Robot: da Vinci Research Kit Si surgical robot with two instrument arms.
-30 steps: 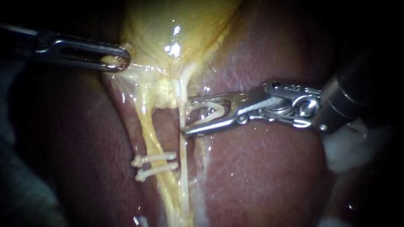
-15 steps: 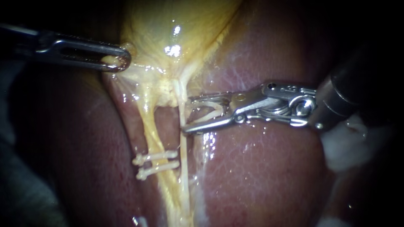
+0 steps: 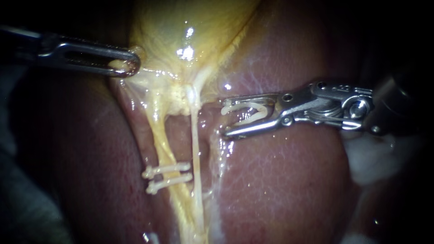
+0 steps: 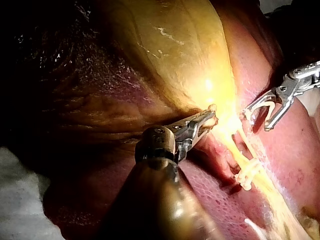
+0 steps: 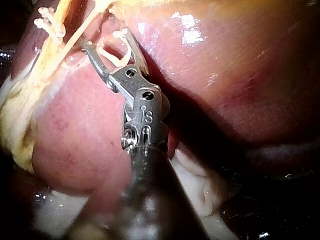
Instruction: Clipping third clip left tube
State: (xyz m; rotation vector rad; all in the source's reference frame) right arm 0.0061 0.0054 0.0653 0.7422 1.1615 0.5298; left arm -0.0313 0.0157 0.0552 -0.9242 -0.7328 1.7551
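Two instruments, both in view.
- Item 1: left instrument [image 3: 123,63], one. Its slotted jaws are closed together on a fold at the edge of the gallbladder [image 3: 190,27], with pale tissue showing in the slot.
- Item 2: right instrument [image 3: 224,118], one. Its jaws are spread wide with the loaded clip [image 3: 246,107] between them. This white V-shaped clip has one leg seated against each jaw and its mouth open toward the tips. No tissue lies inside the jaws.

Two tubes run down from the gallbladder.
- Left tube [image 3: 159,144], yellow and the thicker of the two. It lies well ahead of the right instrument's tips, beyond the other tube and untouched by the jaws.
- Right tube [image 3: 195,144], thin and pale. It lies just ahead of the same tips, with a gap showing.

Three clips in all.
- One is the loaded clip listed above.
- Two are placed clips, an upper one [image 3: 166,168] and a lower one [image 3: 168,181]. They sit side by side across the left tube, ahead of the right jaws and off to the lower jaw's side.

One liver [image 3: 280,180], lying under the right jaws.

One patch of white gauze [image 3: 375,158], beside the right instrument's shaft behind the jaws.
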